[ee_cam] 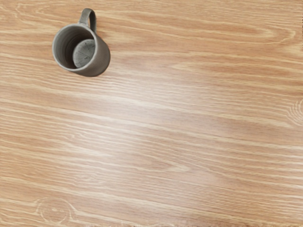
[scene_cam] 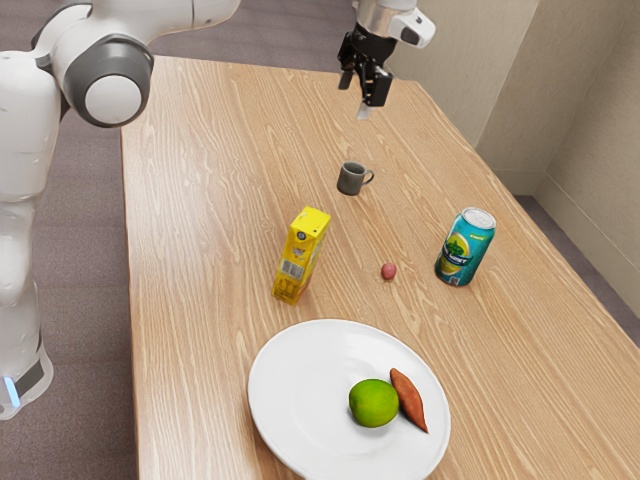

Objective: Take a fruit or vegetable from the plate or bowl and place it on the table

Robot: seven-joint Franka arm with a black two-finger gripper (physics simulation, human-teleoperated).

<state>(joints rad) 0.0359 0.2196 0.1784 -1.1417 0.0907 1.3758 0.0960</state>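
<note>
And there's the claw [scene_cam: 361, 96], up in the air, fingers spread, gripping only air! Below it, the grey mug [scene_cam: 350, 180]; well beyond, on the white plate [scene_cam: 295, 400], a round green lime [scene_cam: 373, 403] beside a tapered, reddish-brown sweet potato [scene_cam: 408, 400].

In the exterior view you have a bright, soft light over the table [scene_cam: 200, 180], while the floor [scene_cam: 85, 250] is more dim. The plate [scene_cam: 300, 400] is very white, and under the lime [scene_cam: 373, 402] you can see a soft shadow. In the wrist view, you get a wide, pale glare on the wood near the mug [ee_cam: 102, 59]. Its inside is darker, and a faint shadow lies beside it.
</note>
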